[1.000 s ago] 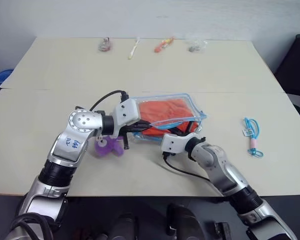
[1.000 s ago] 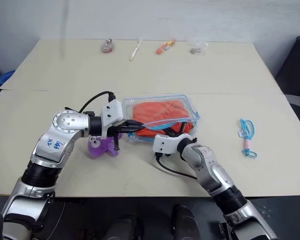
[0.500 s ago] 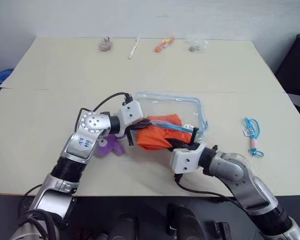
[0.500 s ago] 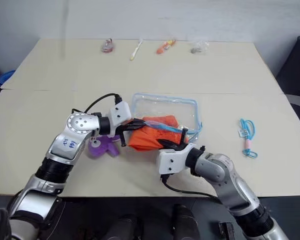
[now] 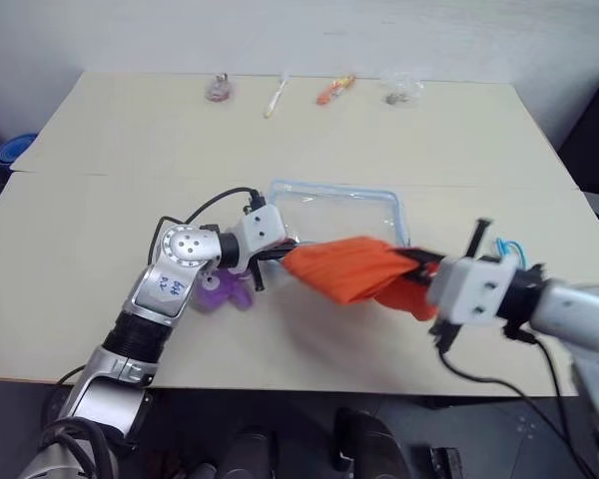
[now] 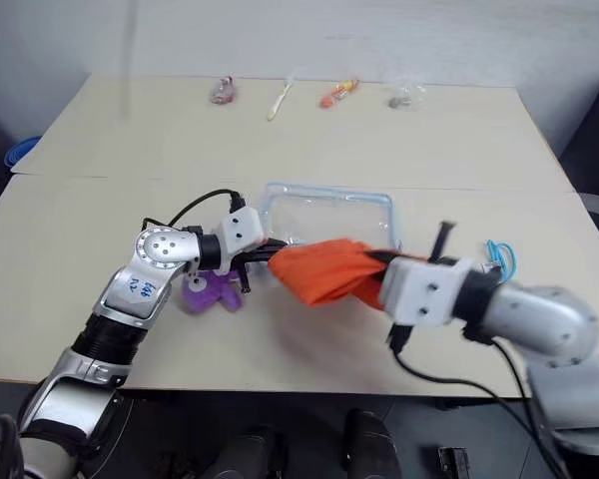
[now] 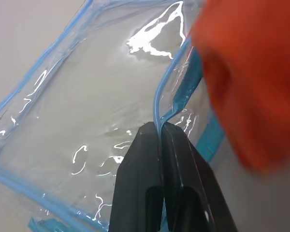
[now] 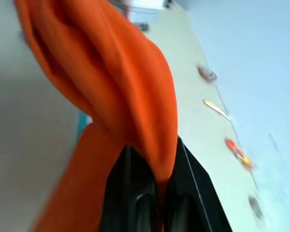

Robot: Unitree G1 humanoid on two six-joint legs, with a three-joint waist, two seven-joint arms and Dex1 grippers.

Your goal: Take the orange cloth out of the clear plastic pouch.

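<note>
1. Orange cloth (image 5: pixel 351 270), a bright orange-red soft fabric bunched into wrinkled folds, hangs in the air above the beige worktop (image 5: pixel 130 140), just in front of the pouch's near edge.
2. Your right gripper (image 5: pixel 419 261) has its two black fingers pinched tight on one end of that cloth; the wrist view shows the fabric draping up and over the fingers (image 8: pixel 135 193).
3. Your left gripper (image 7: pixel 157 130) is clamped narrow on the light-blue trimmed edge of the clear plastic pouch (image 5: pixel 334 210), a flat transparent rectangular bag with rounded corners.
4. You can see the pouch lying flat on the worktop with its transparent body looking empty, glare spots on the film.
5. Whether the cloth's far tip is touching the pouch mouth you cannot tell from these views; its bulk is outside the bag.
6. A small purple plush toy (image 5: pixel 223 290) sits on the worktop just beside your left forearm, on the near side.
7. A light-blue looped cord (image 5: pixel 507 249) peeks out behind your right wrist.
8. Along the far edge of the worktop you have a row of little items: a small reddish object (image 5: pixel 218 90), a pale stick-shaped thing (image 5: pixel 275 97), a small orange object (image 5: pixel 333 90) and a crumpled clear wrapper (image 5: pixel 399 88), all well apart from the pouch.
</note>
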